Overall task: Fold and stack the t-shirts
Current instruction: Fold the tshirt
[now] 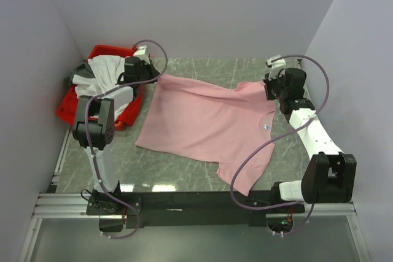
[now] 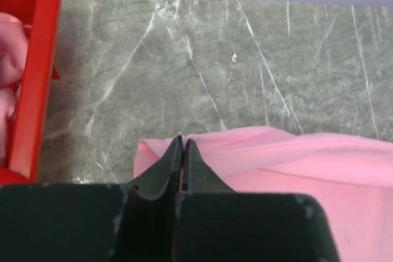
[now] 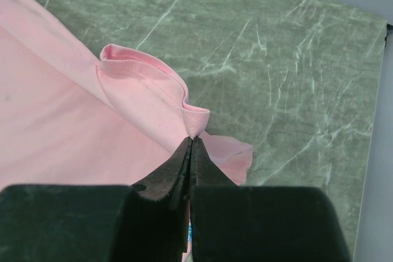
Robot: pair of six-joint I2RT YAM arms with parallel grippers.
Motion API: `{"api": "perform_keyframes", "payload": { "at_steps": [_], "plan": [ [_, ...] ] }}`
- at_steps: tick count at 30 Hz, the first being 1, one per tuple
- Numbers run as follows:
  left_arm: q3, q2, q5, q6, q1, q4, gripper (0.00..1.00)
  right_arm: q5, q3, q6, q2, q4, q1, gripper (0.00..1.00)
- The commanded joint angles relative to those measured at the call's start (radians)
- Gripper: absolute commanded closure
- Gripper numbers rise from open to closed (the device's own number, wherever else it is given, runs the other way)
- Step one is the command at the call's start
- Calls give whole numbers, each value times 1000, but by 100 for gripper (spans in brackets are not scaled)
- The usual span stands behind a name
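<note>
Pink cloth is pinched in both claws. The left claw [image 2: 183, 144] has its jaws pressed together on a corner of the pink t-shirt [image 1: 202, 115], at the end nearest the red bin [image 1: 110, 49]. The right claw [image 3: 191, 142] is clamped just as tightly on a stitched, curled edge at the opposite end, close to the small blue chest mark [image 1: 266, 126]. Between the two grips the far edge of the shirt runs across the table [image 1: 233, 69]. Its long axis therefore lies left to right, from one claw to the other, and each arm holds the end on its own side. From that held edge the body of the shirt spreads toward the arm bases, with a sleeve trailing off at the near right. Whichever way the fold goes, I judge it turns on this: all the loose cloth lies on the near side of the claws. White and dark grey shirts [image 1: 98, 73] sit in the bin, beside the left arm.
</note>
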Motion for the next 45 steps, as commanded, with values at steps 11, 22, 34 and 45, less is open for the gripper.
{"api": "perform_keyframes", "payload": {
  "at_steps": [11,22,34,45],
  "plan": [
    [-13,-21,34,14,11,35,100,-45,-41,-14,-37,7,4,100],
    [51,42,30,29,16,6,100,-106,-65,-38,-29,10,4,100],
    [105,85,36,15,17,-23,99,-200,-108,-113,-70,-39,4,100],
    [65,57,42,1,22,-40,100,-204,-134,-132,-86,-56,4,100]
  ]
}}
